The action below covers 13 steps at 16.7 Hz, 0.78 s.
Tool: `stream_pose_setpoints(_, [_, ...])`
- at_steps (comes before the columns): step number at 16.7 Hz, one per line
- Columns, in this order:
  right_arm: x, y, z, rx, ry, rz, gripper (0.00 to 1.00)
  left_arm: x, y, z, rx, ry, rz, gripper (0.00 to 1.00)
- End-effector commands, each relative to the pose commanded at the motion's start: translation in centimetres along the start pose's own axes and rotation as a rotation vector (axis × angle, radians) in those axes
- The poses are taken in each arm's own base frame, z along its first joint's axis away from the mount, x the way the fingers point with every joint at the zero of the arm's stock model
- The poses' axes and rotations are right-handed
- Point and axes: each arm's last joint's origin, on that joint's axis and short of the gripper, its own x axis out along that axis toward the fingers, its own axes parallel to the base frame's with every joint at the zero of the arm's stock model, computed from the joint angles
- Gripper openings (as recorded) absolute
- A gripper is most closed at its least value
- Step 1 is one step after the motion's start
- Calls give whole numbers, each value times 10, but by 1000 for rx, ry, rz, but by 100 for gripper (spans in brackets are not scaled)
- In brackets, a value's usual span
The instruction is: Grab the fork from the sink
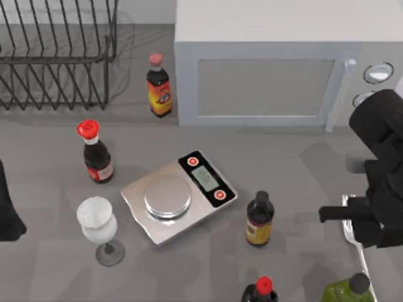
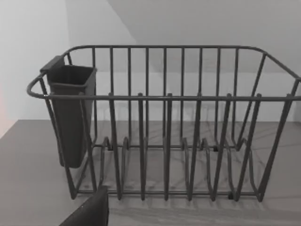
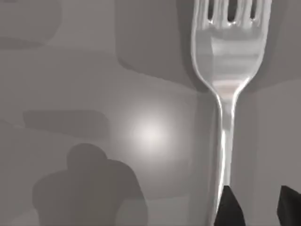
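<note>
Grey table (image 1: pixel 56 151) with scale (image 1: pixel 178 195), bottles, glass (image 1: pixel 99 228), fork (image 3: pixel 229 70).

Green bottle (image 1: pixel 348 289) crowds fork (image 1: pixel 350 234); table (image 1: pixel 296 170) leftward open.

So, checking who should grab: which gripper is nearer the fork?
Right. The right gripper sits at the fork handle; the left arm is parked across the table.
</note>
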Motion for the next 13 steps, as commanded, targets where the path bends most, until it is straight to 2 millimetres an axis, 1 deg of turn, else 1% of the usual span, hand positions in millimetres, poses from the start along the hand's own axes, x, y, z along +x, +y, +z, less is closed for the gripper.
stream_pose_setpoints(7, [0,0,0,0,0,0,98,0,0,0,0,0,0,100])
stream_pose_setpoints(8, [0,0,0,0,0,0,100,0,0,0,0,0,0,100])
stream_pose_setpoints(13, [0,0,0,0,0,0,100,0,0,0,0,0,0,100])
